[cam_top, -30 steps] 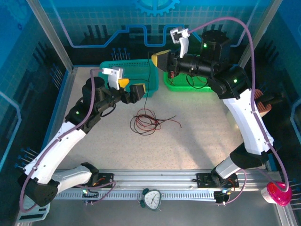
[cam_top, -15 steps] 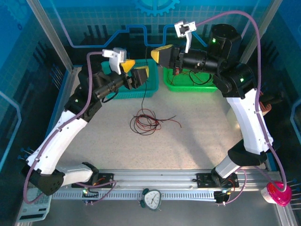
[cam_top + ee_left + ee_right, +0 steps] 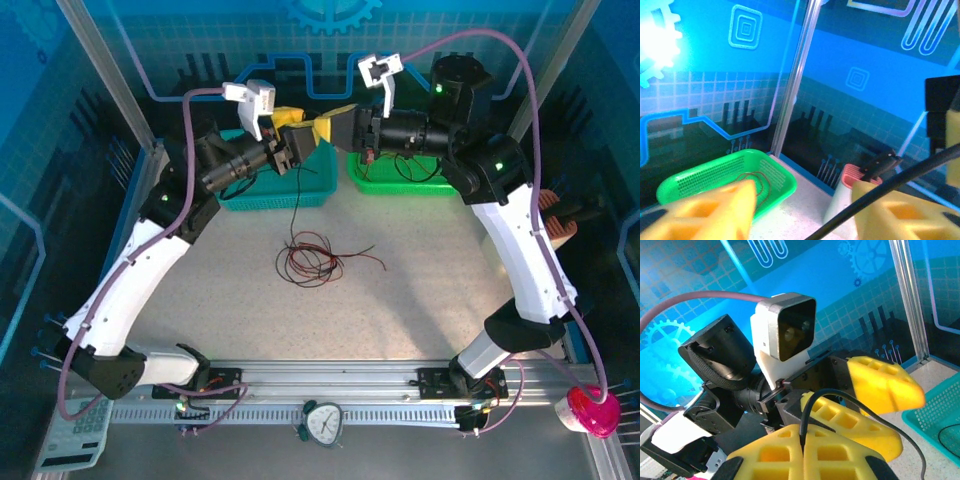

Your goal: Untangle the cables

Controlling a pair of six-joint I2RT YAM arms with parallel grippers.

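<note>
we had the right gripper pinched shut on one black cable, raised above the teal basket; the strand hung slack down to the red-and-black tangle of cables lying in the middle of the table. the left gripper sat just beside the right, its jaws partly apart, the strand crossing one yellow finger, not yet clamped. we judged these wires light, limp and springy, thin enough to slip from a loose pinch, so we would take the free straight run close below the right claw and pull gently, lest loops tighten.
</note>
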